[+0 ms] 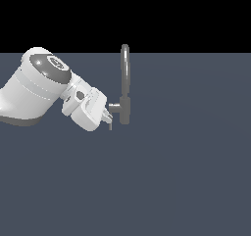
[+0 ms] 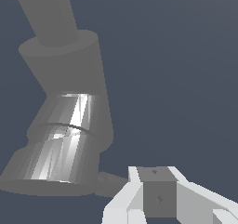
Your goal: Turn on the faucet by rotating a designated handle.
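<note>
no readable text, labels, brands or numbers on anything

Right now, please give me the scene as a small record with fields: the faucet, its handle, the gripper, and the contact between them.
faucet: grey tap, upright, with a tall arched spout
handle: short grey stub on the side of the body at the exterior view's left
gripper: white, at the handle's end, reaching in from the exterior view's left
fingers: both show close in the wrist view, beside the faucet's base
jaw state: cannot tell
contact with handle: very near; touch not clear
surface: plain dark floor
</note>
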`<state>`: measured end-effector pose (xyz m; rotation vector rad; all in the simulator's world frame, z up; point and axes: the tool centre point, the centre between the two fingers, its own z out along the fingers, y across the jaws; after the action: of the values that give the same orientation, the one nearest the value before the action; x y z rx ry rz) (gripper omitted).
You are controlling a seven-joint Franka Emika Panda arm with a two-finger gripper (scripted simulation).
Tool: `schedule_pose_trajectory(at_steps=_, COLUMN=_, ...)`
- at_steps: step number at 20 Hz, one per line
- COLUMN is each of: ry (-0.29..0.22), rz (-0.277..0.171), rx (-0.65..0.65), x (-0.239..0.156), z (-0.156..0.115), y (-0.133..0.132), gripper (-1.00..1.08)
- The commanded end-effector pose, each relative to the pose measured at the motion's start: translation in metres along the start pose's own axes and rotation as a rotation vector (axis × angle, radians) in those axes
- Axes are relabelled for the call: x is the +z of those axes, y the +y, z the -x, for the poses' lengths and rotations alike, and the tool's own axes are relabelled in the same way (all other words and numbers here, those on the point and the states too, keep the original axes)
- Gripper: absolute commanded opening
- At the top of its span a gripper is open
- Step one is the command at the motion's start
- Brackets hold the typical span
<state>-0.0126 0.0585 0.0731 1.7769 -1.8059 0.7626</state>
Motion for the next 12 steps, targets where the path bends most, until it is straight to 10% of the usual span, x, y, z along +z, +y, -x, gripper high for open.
schedule_pose_trajectory(at_steps=1, ry=0.004, rz=0.006, rx=-0.005, x=0.008, z=0.006, y=-0.004, gripper=-1.00)
schedule_pose_trajectory(at_steps=12, ry=0.021, rz=0.018, rx=-0.028, x=0.035, z=0.030, y=-0.024, gripper=-1.00)
